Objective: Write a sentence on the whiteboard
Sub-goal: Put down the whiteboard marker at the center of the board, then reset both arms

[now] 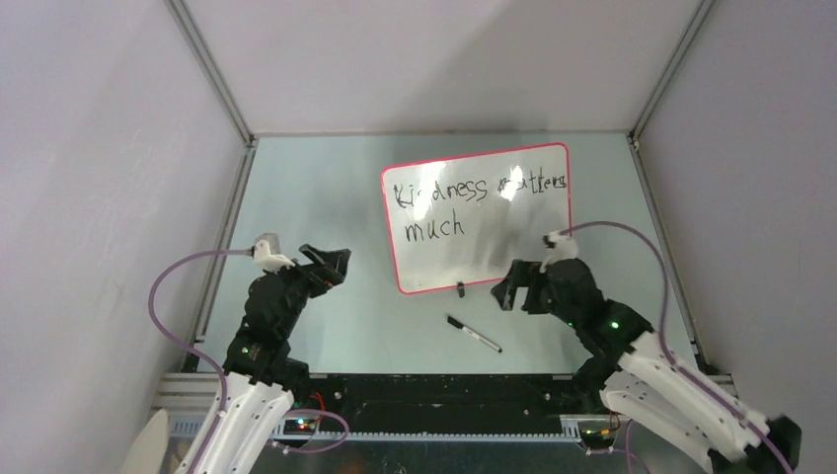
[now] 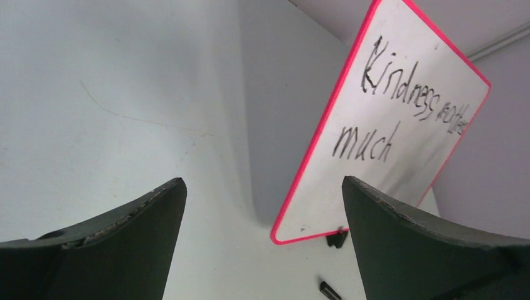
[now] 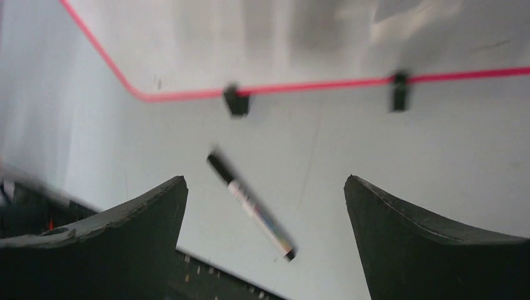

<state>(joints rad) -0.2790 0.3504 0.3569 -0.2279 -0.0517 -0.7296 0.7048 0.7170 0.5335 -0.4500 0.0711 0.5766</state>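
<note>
**Whiteboard and moving end effectors.** The whiteboard (image 1: pixel 479 222) stands on the desk (image 1: pixel 316 197), tilted back on two black clip feet (image 3: pixel 236 100) fixed to its near red-pink rim. The sentence (image 1: pixel 464 202) runs across its face in two lines of black marker: "Kindness matters" along the top and "much" below it at the left. Glare washes out part of "matters" in the top external view.

A black-and-white marker (image 1: pixel 474 335) lies flat on the desk just in front of the whiteboard's near rim, apart from it and touching neither arm.

The left end effector (image 1: pixel 334 261) moves off the whiteboard's near left corner, its jaws spread wide and holding nothing. The left wrist view looks between them at the written face. The right end effector (image 1: pixel 507 288) moves at the whiteboard's near right corner, likewise spread wide and empty. Its wrist view shows the marker on the desk between the two fingers (image 3: pixel 150 212), with the whiteboard's rim beyond.
</note>
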